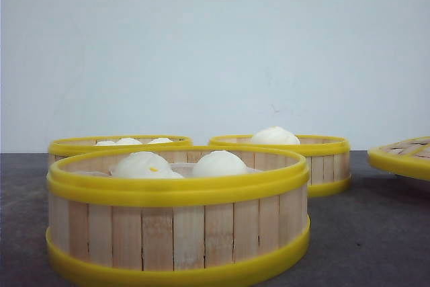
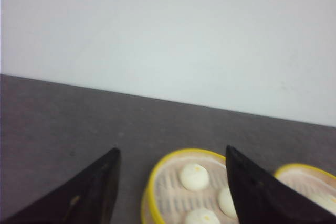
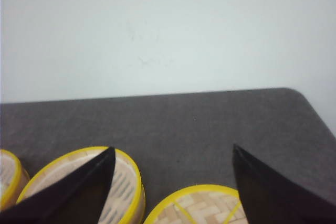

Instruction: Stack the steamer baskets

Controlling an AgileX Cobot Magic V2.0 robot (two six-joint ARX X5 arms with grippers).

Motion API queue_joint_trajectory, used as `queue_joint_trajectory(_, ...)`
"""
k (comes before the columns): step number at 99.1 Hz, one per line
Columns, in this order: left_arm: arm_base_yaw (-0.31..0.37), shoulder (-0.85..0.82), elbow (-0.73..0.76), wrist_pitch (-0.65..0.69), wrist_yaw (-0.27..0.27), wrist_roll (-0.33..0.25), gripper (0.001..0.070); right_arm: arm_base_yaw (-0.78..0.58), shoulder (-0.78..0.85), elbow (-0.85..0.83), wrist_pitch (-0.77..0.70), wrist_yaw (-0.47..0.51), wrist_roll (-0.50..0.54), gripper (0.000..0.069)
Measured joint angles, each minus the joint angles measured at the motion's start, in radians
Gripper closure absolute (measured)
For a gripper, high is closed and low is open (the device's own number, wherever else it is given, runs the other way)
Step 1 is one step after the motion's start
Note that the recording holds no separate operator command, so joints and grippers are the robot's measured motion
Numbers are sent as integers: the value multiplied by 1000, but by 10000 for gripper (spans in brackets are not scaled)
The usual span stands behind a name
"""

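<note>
The dark, matte grey table (image 1: 376, 233) carried everything, a flat cloth-like surface against a plain pale wall. On it sat three round, shallow steamer baskets, none yet stacked: the nearest basket (image 1: 178, 226) at the front, the left rear basket (image 1: 74, 146) behind it, and the right rear basket (image 1: 329, 156) well apart to the right. Their walls were vertical pale bamboo slats between thick glossy yellow rings, which looked slippery to pinch. At the far right edge lay a flat woven lid (image 1: 403, 156) with the same yellow rim.

From where I stood, the main risk seemed to be tilt: a basket lifted by one side could tip and spill its buns (image 1: 218, 164), smooth white domes that would probably roll. A ring set down off-centre on another might also slide off rather than seat.

The left gripper (image 2: 173, 182) hung above a basket with its dark, tapered fingers spread wide, grasping nothing. The right gripper (image 3: 173, 182) was likewise parted and empty, above the lid.
</note>
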Motion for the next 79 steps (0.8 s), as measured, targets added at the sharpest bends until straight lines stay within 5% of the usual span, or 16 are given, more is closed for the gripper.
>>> queue_joint_trajectory(48, -103, 515, 78, 14, 13, 8, 322, 57, 85, 0, -11, -50, 5, 232)
queue_joint_trajectory(79, -103, 929, 333, -107, -77, 36, 322, 72, 121, 0, -13, -49, 5, 232)
